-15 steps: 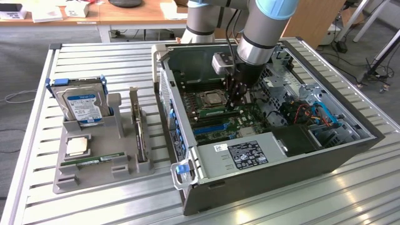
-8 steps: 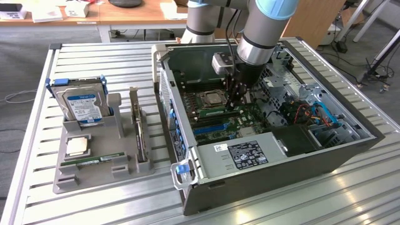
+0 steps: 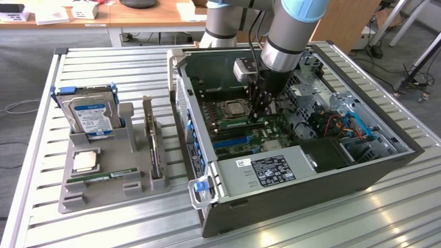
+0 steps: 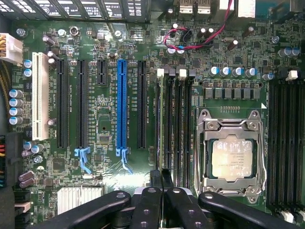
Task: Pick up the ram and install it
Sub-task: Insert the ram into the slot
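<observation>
Now the tool, clenched tight, touches the ram standing edge-on in a memory slot.

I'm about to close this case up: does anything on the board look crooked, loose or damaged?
Nothing stands out. The ram stands straight in its slot beside the processor socket, in line with the empty slots next to it, with the shut fingers by one end. Whether it is fully seated cannot be told.

Bright even room light, glare streaks on slatted metal table, computer case interior shaded, motherboard evenly lit
</observation>
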Robot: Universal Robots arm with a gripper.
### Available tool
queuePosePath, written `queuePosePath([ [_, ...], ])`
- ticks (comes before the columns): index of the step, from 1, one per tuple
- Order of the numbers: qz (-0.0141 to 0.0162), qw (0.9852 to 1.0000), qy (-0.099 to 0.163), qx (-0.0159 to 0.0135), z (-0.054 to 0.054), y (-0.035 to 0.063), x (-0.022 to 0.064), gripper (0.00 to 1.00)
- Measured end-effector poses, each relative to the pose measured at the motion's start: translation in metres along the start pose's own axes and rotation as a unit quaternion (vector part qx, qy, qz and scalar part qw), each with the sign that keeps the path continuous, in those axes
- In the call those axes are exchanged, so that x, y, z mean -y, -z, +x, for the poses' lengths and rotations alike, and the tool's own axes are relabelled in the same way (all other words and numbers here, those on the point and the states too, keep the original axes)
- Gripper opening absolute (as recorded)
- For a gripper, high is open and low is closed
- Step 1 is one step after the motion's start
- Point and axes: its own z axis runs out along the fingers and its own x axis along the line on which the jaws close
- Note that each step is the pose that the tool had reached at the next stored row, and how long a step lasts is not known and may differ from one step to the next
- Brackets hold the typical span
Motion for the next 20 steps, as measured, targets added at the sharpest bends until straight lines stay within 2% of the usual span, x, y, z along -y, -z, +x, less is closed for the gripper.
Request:
queuePosePath([
  [20, 0.0000, 1.0000, 0.000, 0.0000, -0.0004, -0.0038, -0.0002, 0.12],
])
